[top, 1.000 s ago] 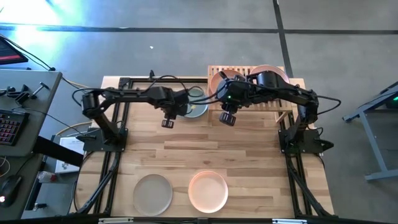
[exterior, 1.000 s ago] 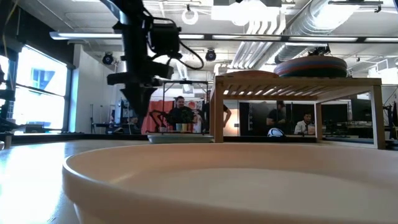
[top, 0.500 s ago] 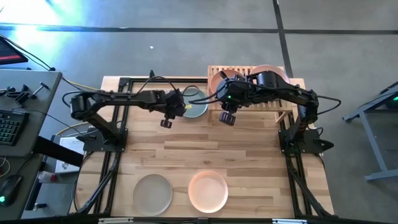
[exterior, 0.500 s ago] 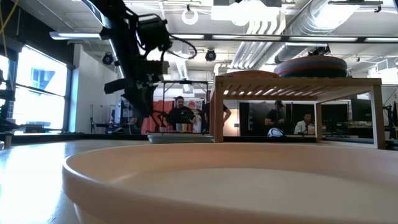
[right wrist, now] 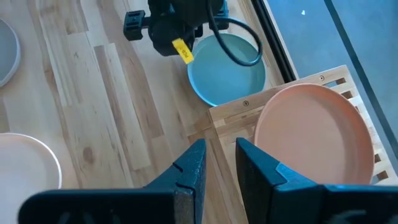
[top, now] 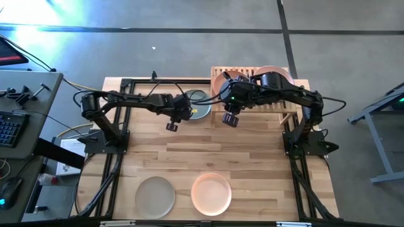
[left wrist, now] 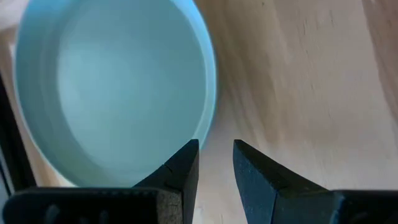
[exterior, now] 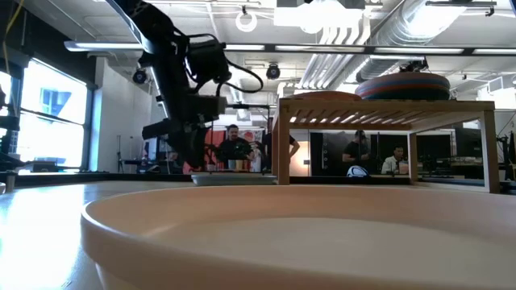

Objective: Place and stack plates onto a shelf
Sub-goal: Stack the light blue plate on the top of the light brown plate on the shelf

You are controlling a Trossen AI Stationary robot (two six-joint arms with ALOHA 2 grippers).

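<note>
1. Up at the table's 12 o'clock edge stands the shelf (top: 252, 94), a low rack of pale wooden slats, with a peach plate (right wrist: 311, 140) on its near half and a stack of plates (exterior: 403, 84) on the other.
2. Just beside the shelf, at its 9 o'clock, a pale blue plate (left wrist: 112, 93) lies flat on the butcher-block table (top: 221, 151); it is round, shallow and matte, with a raised rim.
3. The left gripper (top: 172, 126) hangs just off that plate's 8 o'clock rim, its fingers (left wrist: 180, 174) a narrow gap apart and holding nothing.
4. The right gripper (top: 229, 120) hovers at the shelf's front edge, its fingers (right wrist: 189, 171) likewise narrowly parted and empty.
5. The left arm's dark body and cables cover part of the blue plate from above.
6. Near the table's 6 o'clock edge lie a grey plate (top: 155, 195) and a pink plate (top: 211, 193), side by side and well apart from the shelf.
7. People (exterior: 234, 149) show in the room beyond the table.
</note>
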